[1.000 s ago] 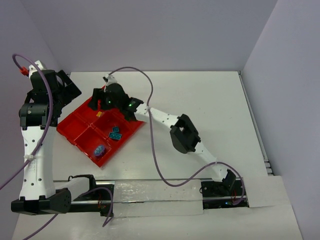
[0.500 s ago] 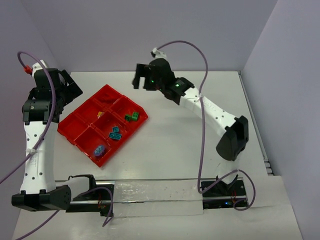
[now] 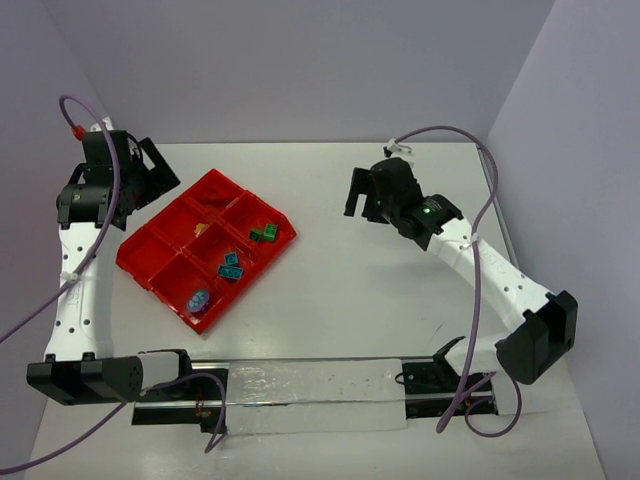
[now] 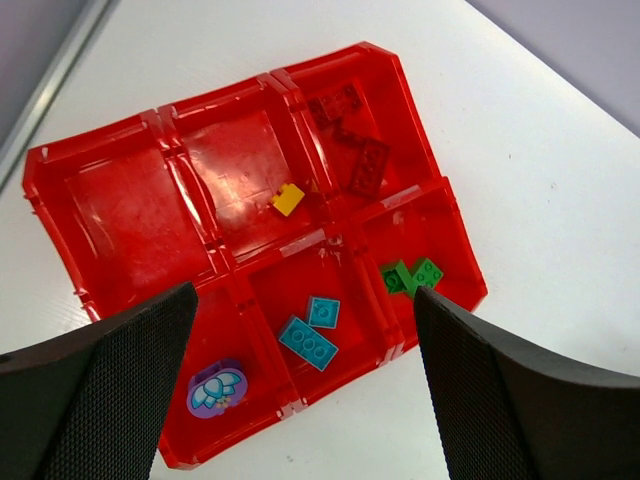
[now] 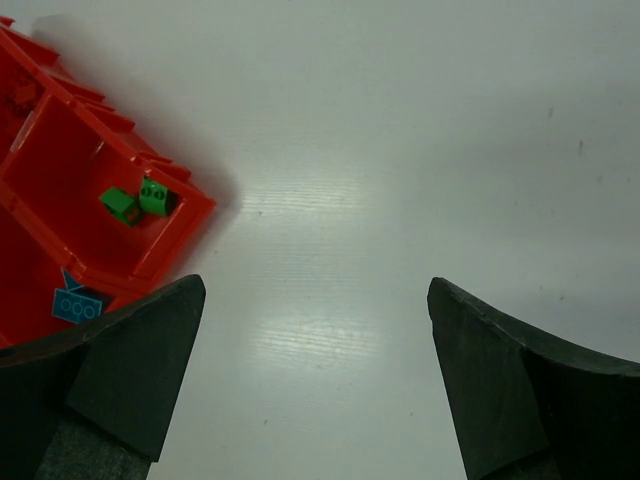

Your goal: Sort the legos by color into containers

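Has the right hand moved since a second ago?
Yes. The right hand was over the far edge of the red tray; it has pulled away to the right and now hangs open over the table, clear of the tray.

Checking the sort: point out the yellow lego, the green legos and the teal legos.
yellow lego [image 4: 288,199], left wrist view, its top face.
green legos [image 4: 428,272], left wrist view, the right brick's studded top.
teal legos [image 4: 307,343], left wrist view, the longer brick's top.
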